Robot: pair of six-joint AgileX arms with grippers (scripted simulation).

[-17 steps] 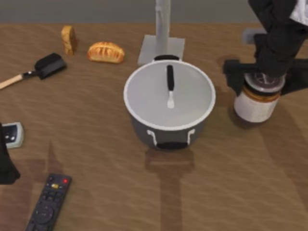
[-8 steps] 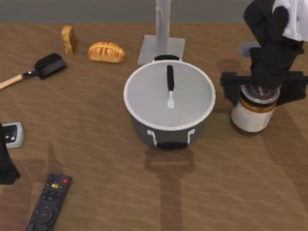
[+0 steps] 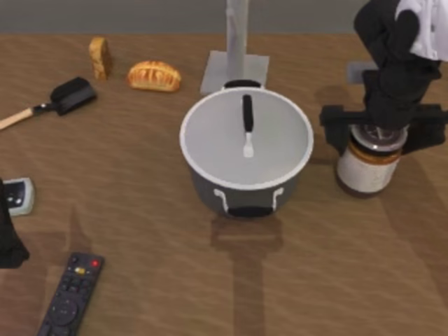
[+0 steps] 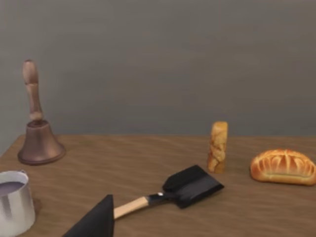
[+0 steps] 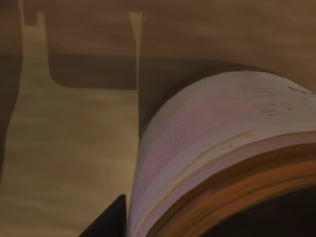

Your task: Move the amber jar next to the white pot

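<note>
Right hand pinching one amber jar beside one white pot

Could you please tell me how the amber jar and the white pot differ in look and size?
The amber jar is far smaller than the white pot. The jar has amber contents and a white label band; the pot has a grey body and white rim. The jar's lid is dark, under the right gripper; the pot's is pale with a bar handle. Both stand upright, lidded.

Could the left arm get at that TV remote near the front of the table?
Probably yes. The remote lies in the open at the table's left front, close to the parked left tool, with nothing between them.
</note>
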